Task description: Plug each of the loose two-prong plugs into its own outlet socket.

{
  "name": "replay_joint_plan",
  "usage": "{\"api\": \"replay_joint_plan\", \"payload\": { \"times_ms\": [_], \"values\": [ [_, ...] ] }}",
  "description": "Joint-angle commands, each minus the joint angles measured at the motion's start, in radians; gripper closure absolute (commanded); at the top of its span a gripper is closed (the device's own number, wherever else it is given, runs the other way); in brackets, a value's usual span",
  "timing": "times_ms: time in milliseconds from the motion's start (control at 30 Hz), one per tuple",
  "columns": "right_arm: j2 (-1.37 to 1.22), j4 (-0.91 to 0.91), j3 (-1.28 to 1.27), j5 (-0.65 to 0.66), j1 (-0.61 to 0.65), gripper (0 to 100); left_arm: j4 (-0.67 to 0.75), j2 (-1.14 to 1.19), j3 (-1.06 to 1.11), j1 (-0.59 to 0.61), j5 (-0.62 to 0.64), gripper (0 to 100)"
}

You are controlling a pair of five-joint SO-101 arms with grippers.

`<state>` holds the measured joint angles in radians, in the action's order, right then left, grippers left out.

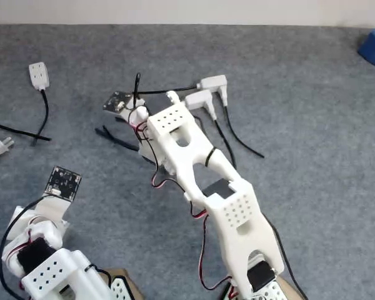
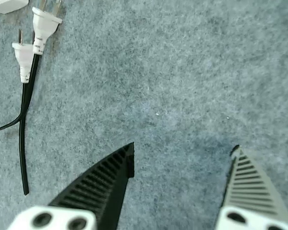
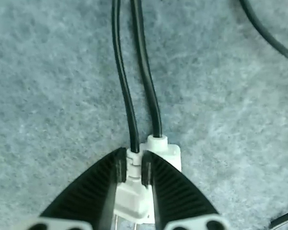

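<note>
Right gripper [image 3: 133, 157] pinching one white plug [image 3: 129, 196] on grey carpet [image 3: 48, 72], one corded white piece [image 3: 165, 151] just beside it, left gripper [image 2: 183, 147] spread wide above carpet, two loose plugs [image 2: 41, 24] lying side by side nearby, one socket [image 1: 39, 75] well apart.

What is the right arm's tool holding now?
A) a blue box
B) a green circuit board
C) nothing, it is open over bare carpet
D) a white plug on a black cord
D: in the right wrist view the right tool is shut on a white plug, whose black cord runs away over the grey carpet.
</note>
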<state>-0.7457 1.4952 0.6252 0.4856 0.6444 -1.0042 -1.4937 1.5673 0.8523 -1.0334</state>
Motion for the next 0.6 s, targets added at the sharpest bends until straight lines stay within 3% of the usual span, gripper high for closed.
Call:
{"api": "replay_joint_plan", "payload": {
  "times_ms": [0,233,367,567],
  "values": [
    [0.015,0.004,0.027,0.006,-0.015,98.5,-0.002,-0.01,-0.015,0.012,-0.008,70],
    [0.065,0.004,0.016,0.005,-0.015,99.0,-0.002,-0.01,-0.012,0.01,-0.008,70],
    [0.076,0.002,0.027,-0.061,-0.016,99.1,-0.002,-0.01,-0.005,0.007,-0.008,70],
    [0.222,0.053,0.176,-0.118,-0.016,99.1,-0.002,-0.01,0.008,0.002,-0.008,70]
  ]
}}
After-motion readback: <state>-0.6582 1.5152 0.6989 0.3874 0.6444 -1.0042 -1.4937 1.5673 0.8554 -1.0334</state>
